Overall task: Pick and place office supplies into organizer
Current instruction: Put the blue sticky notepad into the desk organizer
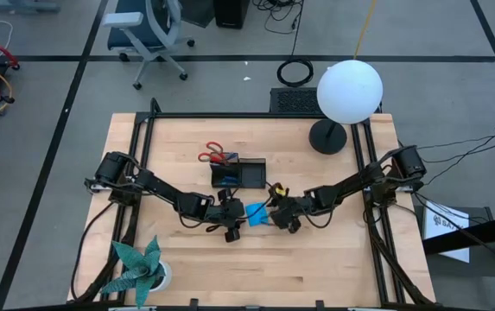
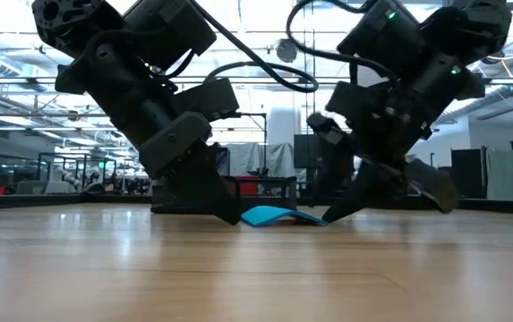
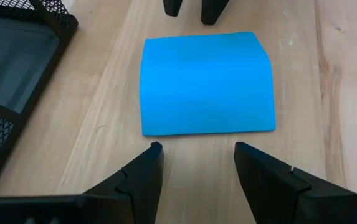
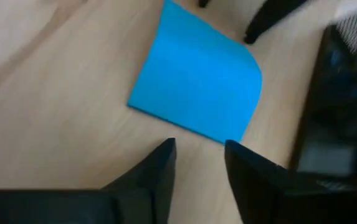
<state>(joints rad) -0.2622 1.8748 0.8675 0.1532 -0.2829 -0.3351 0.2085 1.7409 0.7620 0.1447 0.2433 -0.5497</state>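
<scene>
Two grippers face each other across one bright blue square notepad [image 3: 207, 83] that I see lying on the light wooden tabletop [image 1: 333, 259], a little nearer the front edge than the back and close to the middle between the side edges. The pad is a plain, unmarked sheet stack. In the low view [image 2: 278, 216] its middle bows up slightly off the wood.

My left gripper [image 3: 198, 163] sits low at one edge of the pad with its dark fingers [image 3: 142, 177] spread, a clear gap between them. The tips stand just short of the blue edge, and I see nothing held. My right gripper [image 4: 200, 157] mirrors it from the opposite side, fingers parted, its tips right at the pad's edge. Whether they touch the paper I cannot tell, and I see nothing pinched between them.

The pad is nearly square, so I find no real long axis. In the high view it lies skewed to the tabletop's edges, with the two grippers at opposite sides of it.

Just behind the pad, toward the back edge, stands the small black mesh desk organizer [image 1: 240, 174], with red-handled scissors [image 1: 212, 153] at its back left corner and something blue in its left compartment.
</scene>
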